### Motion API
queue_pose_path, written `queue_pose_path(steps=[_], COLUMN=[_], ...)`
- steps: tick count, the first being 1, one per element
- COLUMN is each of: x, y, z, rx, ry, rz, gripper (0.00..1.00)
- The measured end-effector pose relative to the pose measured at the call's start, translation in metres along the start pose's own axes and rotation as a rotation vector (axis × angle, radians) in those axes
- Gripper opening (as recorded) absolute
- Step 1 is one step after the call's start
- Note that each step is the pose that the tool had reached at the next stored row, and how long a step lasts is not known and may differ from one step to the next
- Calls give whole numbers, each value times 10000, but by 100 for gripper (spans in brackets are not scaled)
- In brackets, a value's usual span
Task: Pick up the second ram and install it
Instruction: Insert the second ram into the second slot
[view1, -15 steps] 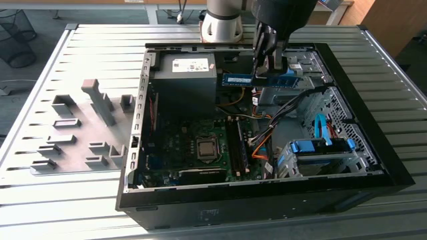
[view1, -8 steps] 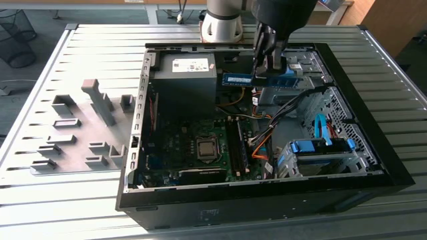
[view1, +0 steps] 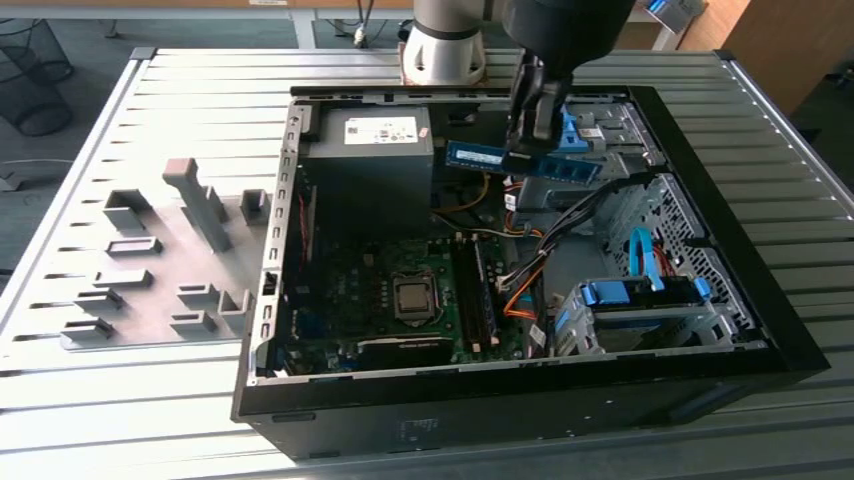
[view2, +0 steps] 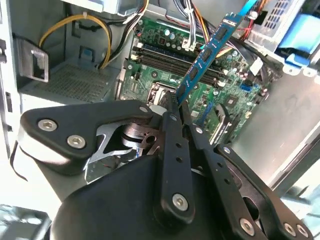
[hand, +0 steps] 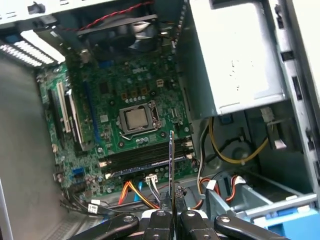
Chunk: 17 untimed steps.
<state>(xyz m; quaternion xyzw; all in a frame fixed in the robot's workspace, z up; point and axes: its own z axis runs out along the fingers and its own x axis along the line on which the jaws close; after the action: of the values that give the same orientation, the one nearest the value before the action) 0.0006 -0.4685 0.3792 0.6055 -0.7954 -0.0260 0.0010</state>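
Note:
My gripper (view1: 531, 140) hangs over the open computer case (view1: 747, 340), shut on the second ram (view1: 522, 162), a thin blue stick held level above the far part of the motherboard. In the second wrist view the second ram (view2: 206, 54) juts out from between the gripper (view2: 176, 106) fingers, over the board. In the first wrist view the second ram (hand: 171, 165) appears edge-on, rising from the gripper (hand: 173, 207), above and across the long black memory slots (hand: 145, 156). The memory slots (view1: 475, 292) lie beside the square CPU socket (view1: 415, 298), well below the stick.
A grey power supply (view1: 367, 150) fills the case's far corner. Orange and black cables (view1: 527, 285) run next to the slots. A drive cage with blue parts (view1: 641, 300) stands on the exterior view's right. Grey fixture blocks (view1: 174, 250) sit on the slatted table outside the case.

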Motion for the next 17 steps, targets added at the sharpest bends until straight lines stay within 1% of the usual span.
queue_pose_path(steps=[17], x=[1], y=[-1], z=[27], rx=[101], ry=[-93], rz=[3058], gripper=[14])
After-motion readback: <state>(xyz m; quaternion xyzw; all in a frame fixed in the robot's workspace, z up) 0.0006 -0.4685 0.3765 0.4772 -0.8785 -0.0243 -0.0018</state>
